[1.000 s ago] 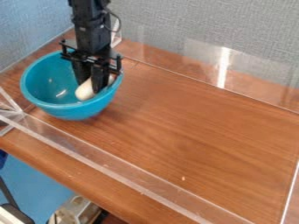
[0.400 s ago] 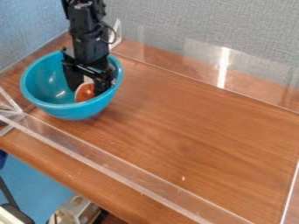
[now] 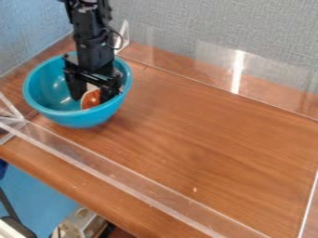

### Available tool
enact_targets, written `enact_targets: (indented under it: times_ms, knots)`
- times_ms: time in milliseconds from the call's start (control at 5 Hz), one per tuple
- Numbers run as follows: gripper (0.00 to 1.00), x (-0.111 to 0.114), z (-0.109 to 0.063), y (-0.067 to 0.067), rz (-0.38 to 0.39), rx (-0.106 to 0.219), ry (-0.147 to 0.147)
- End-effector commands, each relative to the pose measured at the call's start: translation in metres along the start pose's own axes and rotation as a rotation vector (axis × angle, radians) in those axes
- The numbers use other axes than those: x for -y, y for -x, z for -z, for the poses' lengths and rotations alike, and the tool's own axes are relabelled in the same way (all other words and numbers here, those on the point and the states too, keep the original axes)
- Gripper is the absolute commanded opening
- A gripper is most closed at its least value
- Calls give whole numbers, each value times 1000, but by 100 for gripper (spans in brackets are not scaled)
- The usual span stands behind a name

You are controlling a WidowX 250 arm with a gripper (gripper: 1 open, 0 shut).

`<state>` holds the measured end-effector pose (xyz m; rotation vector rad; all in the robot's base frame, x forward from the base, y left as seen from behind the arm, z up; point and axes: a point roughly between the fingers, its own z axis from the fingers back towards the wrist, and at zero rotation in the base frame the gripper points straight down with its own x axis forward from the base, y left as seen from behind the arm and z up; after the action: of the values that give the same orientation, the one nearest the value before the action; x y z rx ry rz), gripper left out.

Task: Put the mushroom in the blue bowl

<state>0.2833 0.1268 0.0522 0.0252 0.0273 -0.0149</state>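
Note:
The blue bowl [image 3: 50, 100] sits at the left end of the wooden table. Inside it lies the mushroom [image 3: 89, 97], reddish-brown cap showing, resting on the bowl's floor toward its right side. My gripper [image 3: 95, 85] points straight down into the bowl, directly over the mushroom. Its black fingers [image 3: 71, 78] stand apart on either side of the mushroom, so the gripper is open and holds nothing.
Clear acrylic walls [image 3: 236, 65] border the wooden table [image 3: 211, 139] at the back, left and front. The front wall's edge [image 3: 112, 158] runs along the near side. A blue-grey panel stands behind the table.
The fingers have spread open and let go of the mushroom, which was upright with its pale stem showing and now lies low in the bowl, cap side visible.

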Motion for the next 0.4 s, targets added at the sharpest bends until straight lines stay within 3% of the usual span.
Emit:
enact_targets:
  times_ms: [0,200]
  knots:
    - [100,-6,-17,-7,47,49,-27]
    - [100,-11,-17,-5,100,52,-29]
